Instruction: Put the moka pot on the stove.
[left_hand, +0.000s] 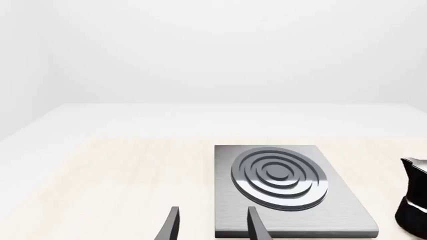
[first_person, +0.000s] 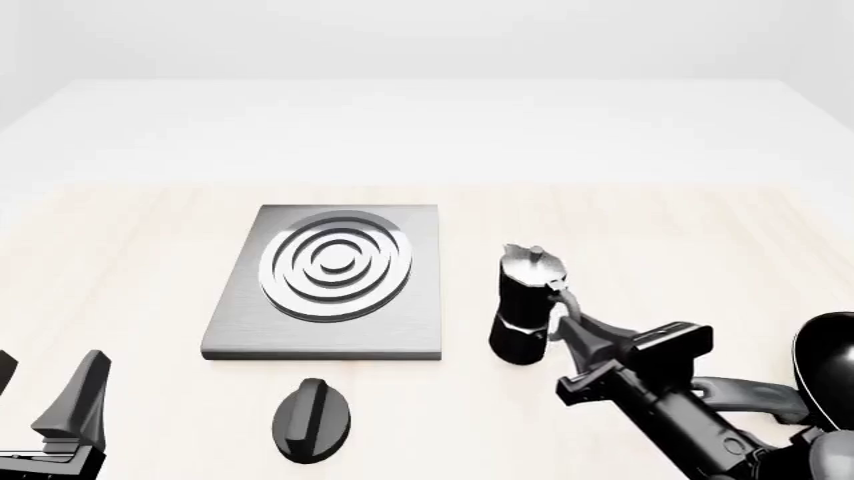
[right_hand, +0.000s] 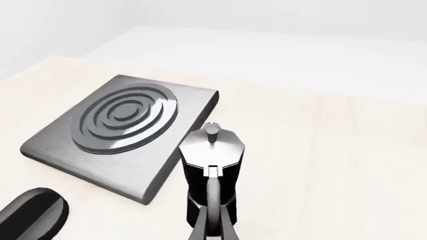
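The pale table (first_person: 120, 250) carries one stove (first_person: 400, 335), one moka pot (first_person: 527, 300) and one knob (first_person: 311, 418), all unlabelled. The right tool (first_person: 563, 318) is clenched on the pot's handle; the left tool (left_hand: 212, 225) is spread wide.

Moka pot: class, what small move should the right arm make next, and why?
Probably lift it slightly. The right end effector appears closed on the handle of the moka pot, which stands on the table beside the stove, not on it.
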